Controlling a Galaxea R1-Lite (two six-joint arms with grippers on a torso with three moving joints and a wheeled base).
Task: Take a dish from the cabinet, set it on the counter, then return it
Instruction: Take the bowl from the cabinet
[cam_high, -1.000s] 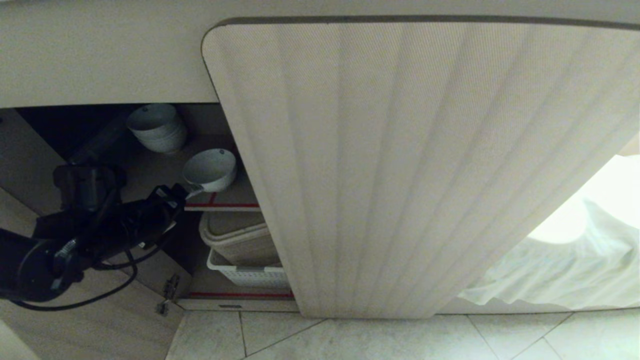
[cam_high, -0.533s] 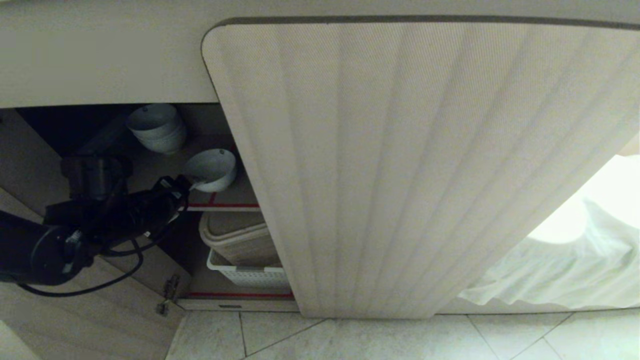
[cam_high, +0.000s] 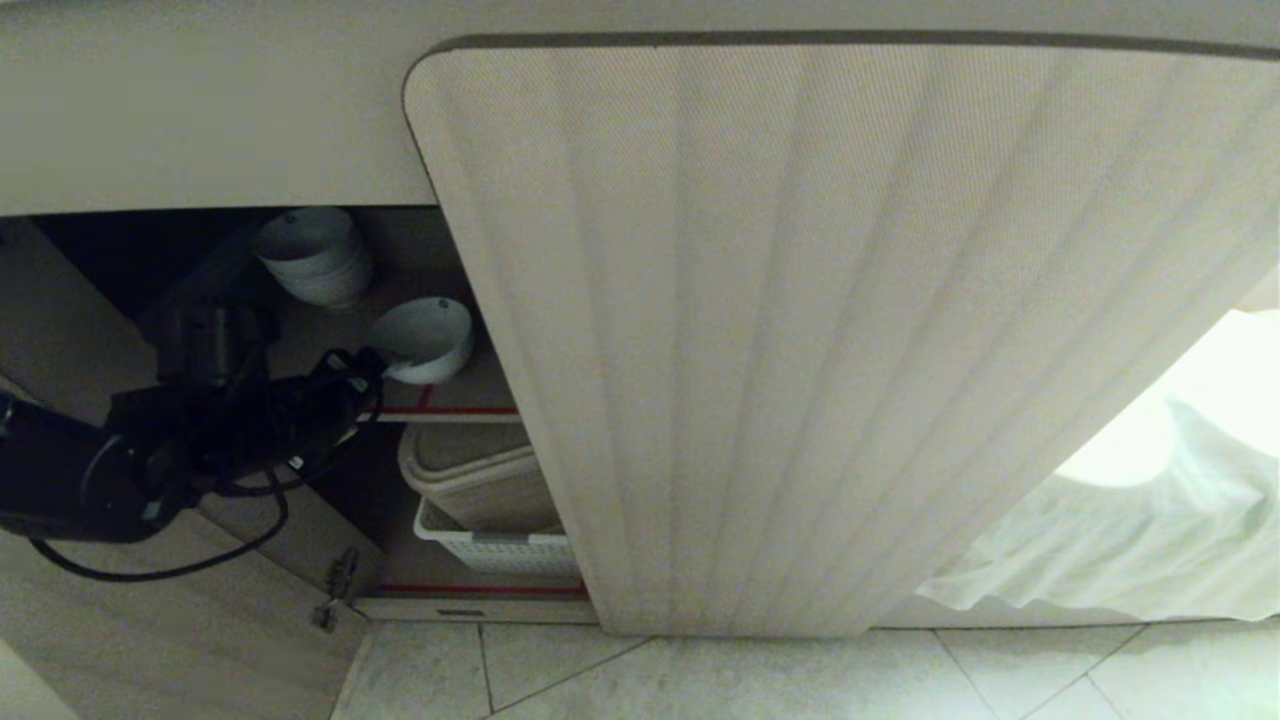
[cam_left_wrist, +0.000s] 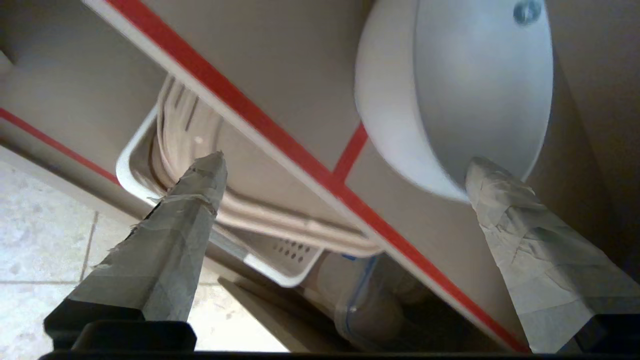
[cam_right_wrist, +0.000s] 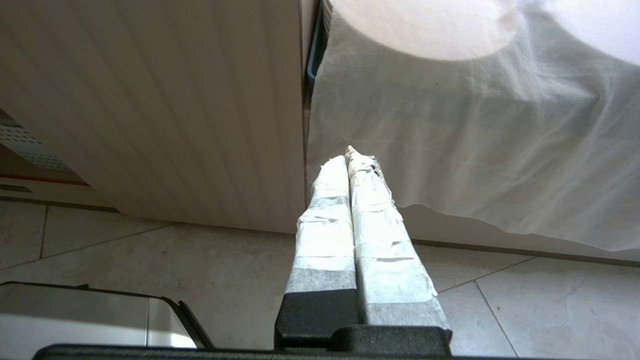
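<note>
The dish (cam_high: 425, 338), a small white bowl, stands on the cabinet's upper shelf (cam_high: 470, 398), just behind its red-striped front edge. In the left wrist view the dish (cam_left_wrist: 450, 90) shows its hollow inside. My left gripper (cam_high: 368, 372) reaches into the cabinet from the left and is open wide (cam_left_wrist: 347, 164). One taped fingertip (cam_left_wrist: 482, 172) is at the dish's near rim, the other fingertip (cam_left_wrist: 212, 165) is well off to the side. My right gripper (cam_right_wrist: 352, 155) is shut and parked low over the floor. The counter's top is out of view.
A stack of white bowls (cam_high: 312, 255) sits deeper on the same shelf. Below it are a white basket (cam_high: 495, 545) with beige tubs and a clear container (cam_left_wrist: 360, 310). The fluted door (cam_high: 800, 330) covers the right half. A white cloth (cam_high: 1130, 520) hangs at far right.
My left arm has moved slightly further into the cabinet, bringing the open gripper up to the dish's rim. The dish stays on the shelf.
</note>
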